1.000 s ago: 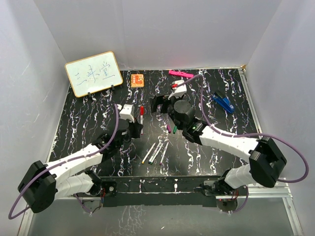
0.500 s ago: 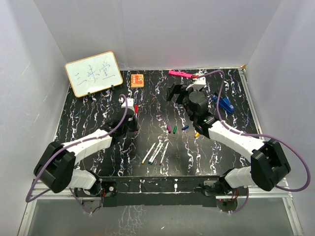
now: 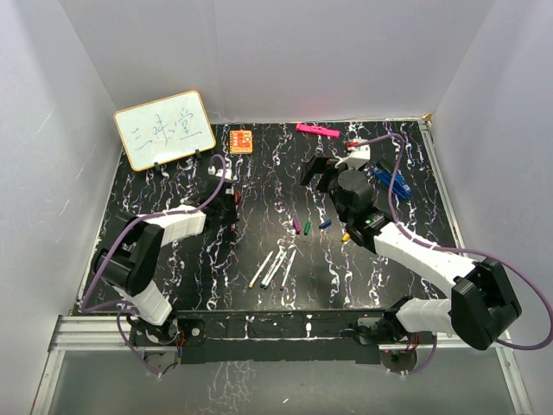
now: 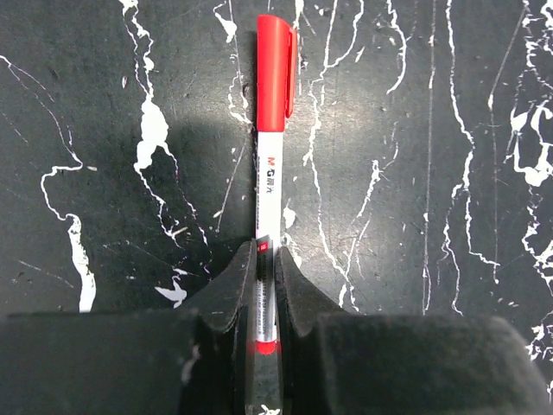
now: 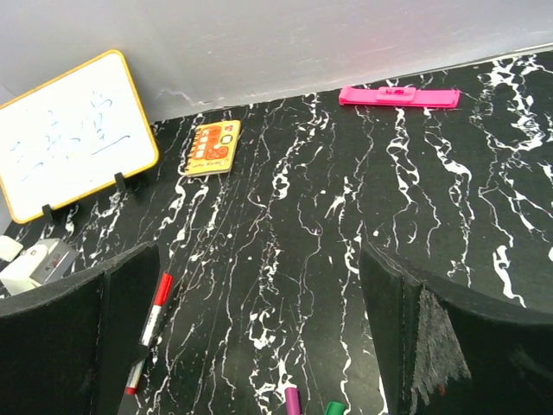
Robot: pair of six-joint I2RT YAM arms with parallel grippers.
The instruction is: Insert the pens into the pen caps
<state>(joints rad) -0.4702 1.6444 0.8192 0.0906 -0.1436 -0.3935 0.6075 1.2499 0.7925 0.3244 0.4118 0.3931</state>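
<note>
One pen looks done. The left fingers (image 4: pixel 226 298) pinch the tail of the white-barrelled red pen (image 4: pixel 269 173), its red cap (image 4: pixel 276 65) on, low over the bench (image 3: pixel 216 277) at left. Mid-bench the other pens (image 3: pixel 273 268) lie bare, with four loose caps (image 3: pixel 307 227) just beyond. The right fingers (image 5: pixel 121 320) gape wide, empty.
</note>
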